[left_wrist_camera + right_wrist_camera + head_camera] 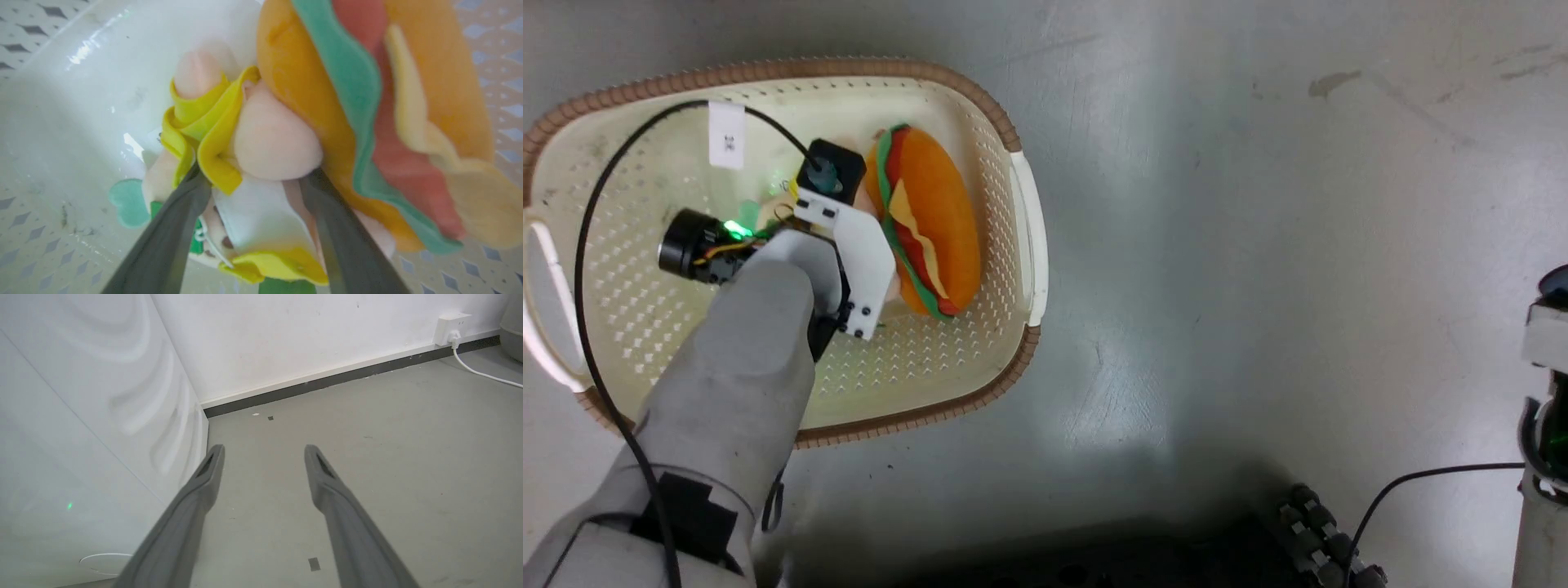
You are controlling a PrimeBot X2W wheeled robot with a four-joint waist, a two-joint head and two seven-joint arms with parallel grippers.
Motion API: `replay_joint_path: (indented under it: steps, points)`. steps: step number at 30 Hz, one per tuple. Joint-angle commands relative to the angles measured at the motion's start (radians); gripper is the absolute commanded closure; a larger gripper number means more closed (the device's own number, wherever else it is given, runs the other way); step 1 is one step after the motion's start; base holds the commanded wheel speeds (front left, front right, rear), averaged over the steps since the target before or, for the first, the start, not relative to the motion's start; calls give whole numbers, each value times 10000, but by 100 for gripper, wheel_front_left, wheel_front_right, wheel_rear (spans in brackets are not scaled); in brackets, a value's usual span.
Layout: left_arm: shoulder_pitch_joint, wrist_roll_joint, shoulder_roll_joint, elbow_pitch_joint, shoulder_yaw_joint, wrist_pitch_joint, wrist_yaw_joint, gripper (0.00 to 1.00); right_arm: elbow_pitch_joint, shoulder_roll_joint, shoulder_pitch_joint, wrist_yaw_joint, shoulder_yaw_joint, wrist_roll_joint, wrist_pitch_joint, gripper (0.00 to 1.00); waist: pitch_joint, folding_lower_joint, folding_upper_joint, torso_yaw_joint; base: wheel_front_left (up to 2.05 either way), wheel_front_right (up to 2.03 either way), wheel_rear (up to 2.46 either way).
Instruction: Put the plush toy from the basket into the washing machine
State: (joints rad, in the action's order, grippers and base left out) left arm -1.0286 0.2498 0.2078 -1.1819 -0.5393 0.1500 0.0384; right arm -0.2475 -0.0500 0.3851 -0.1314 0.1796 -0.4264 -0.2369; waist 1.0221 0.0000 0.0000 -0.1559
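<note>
A plush toy (931,220), an orange burger with green, red and yellow layers, lies on its side in the right half of the basket (1006,135). My left arm (768,327) reaches down into the basket just left of the toy. In the left wrist view my left gripper (253,175) is open, its fingers (179,228) astride another plush toy's (367,102) pale pink limb, yellow frill and white tag. My right gripper (263,451) hangs open over bare floor, beside the washing machine's white side panel (81,416). The machine's opening is out of view.
The basket stands on grey concrete floor (1258,245). My dark base (1094,555) lies along the bottom edge, and my right arm (1543,367) with a black cable (1421,474) is at the right edge. A white wall with a socket (449,324) and cord stands beyond.
</note>
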Motion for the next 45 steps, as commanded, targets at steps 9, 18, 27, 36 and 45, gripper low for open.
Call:
replay_joint_path:
  steps: [9, 18, 27, 36, 45]
  points:
    - [-771, 171, 220, -1089, -734, -142, 116, 100, -275, -2, 576, 7, 168, -356, -249, 0, 668, 0, 0, -135, 0, 0, 0]
    - [-490, 388, 83, -1089, -755, -287, 147, 100, -131, -2, 562, 7, 139, -339, -249, 0, 118, 0, 0, -80, 0, 0, 0]
    - [236, 591, -111, -1089, -882, -845, 478, 100, 344, -2, 131, 7, -30, -56, -249, 0, -1502, 0, 0, 25, 0, 0, 0]
    - [996, 874, -462, -1089, -1029, -1770, 802, 100, 889, -2, -614, 7, 46, 728, -249, 0, -3339, 0, 0, 414, 0, 0, 0]
    - [1933, 1165, -929, -1023, -1251, -3048, 903, 100, 1254, -2, -1443, 7, 230, 1263, -249, 0, -5030, 0, 0, 1040, 0, 0, 0]
